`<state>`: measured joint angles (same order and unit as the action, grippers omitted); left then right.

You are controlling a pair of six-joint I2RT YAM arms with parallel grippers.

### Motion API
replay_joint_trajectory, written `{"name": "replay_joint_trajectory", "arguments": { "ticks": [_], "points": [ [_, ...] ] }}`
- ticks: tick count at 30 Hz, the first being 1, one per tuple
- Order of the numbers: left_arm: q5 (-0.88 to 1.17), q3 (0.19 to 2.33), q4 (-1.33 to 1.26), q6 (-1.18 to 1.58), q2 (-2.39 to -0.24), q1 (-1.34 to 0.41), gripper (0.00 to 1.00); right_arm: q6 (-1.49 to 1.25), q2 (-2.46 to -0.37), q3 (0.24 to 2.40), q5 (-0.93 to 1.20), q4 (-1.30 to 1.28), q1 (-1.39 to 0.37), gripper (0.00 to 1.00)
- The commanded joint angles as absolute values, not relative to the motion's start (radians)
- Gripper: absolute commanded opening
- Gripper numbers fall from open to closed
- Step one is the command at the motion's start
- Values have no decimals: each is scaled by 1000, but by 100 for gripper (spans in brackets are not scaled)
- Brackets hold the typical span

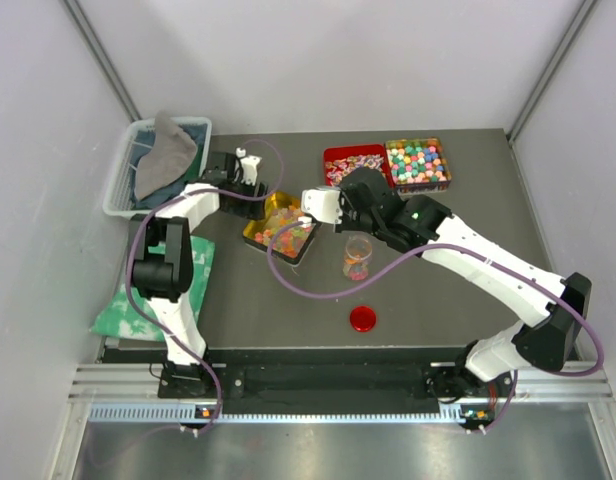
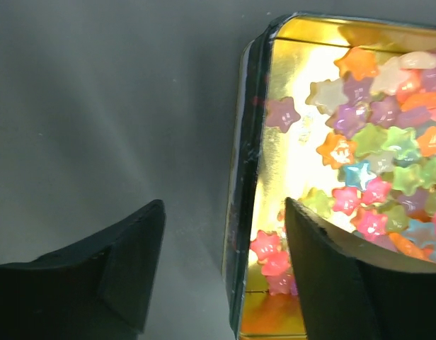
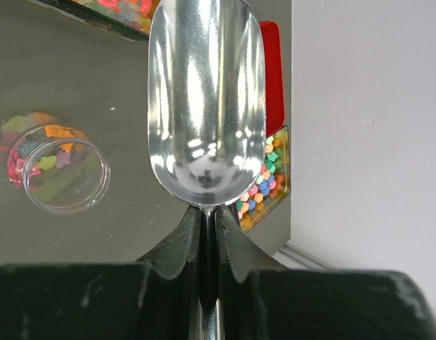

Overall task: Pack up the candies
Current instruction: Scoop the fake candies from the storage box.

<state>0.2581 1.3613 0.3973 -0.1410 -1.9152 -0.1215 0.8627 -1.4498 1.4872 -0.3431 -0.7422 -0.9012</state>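
The left fingers (image 2: 331, 276) stood apart, straddling one side wall of a gold tin (image 2: 241, 177). One finger hung over the bare counter (image 2: 98, 106). The other was inside the tin, above the star candies (image 2: 377, 163) heaped toward its far end.

The right fingers (image 3: 186, 248) were pressed shut on the thin handle of a metal scoop (image 3: 204, 106), whose bowl hung above the counter. Beside the scoop stood a clear jar (image 3: 59, 170), mouth open, with a few coloured candies at its bottom. From above, the jar sat between the tin and a red lid (image 1: 363, 318), with the right arm's wrist hanging just behind it.

That arm stretched across in front of a red tray of pink-white pieces (image 1: 350, 166) and, touching it, a tray of pastel balls (image 1: 418, 163). At the far left corner a basket (image 1: 123, 185) held a grey cloth (image 1: 168, 150). A green cloth (image 1: 153, 295) lay near the left arm's base.
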Motion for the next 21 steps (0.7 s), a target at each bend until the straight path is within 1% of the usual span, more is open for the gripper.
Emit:
{"name": "replay_joint_trajectory", "arguments": {
  "ticks": [1,3,4,10,11,13,14,18,21],
  "points": [
    [236,1407,370,-164,-1931,-129,68,861,-1431,1545,-359,-713,-923,0],
    [224,1408,371,-173,-1940,-141,63,861,-1430,1543,-365,-712,-927,0],
    [207,1408,373,-179,-1944,-146,58,864,-1431,1543,-367,-712,-933,0],
    [155,1417,370,-215,-1954,-178,43,871,-1430,1545,-382,-716,-950,0],
    [140,1419,368,-222,-1956,-182,37,874,-1428,1545,-382,-716,-950,0],
    [121,1425,370,-230,-1960,-189,30,882,-1430,1545,-385,-716,-953,0],
    [103,1427,370,-242,-1963,-195,25,887,-1430,1543,-385,-718,-953,0],
    [58,1433,374,-271,-1973,-207,15,910,-1434,1540,-396,-721,-954,0],
    [28,1442,379,-288,-1982,-215,10,934,-1434,1540,-399,-741,-962,0]
  ]
}}
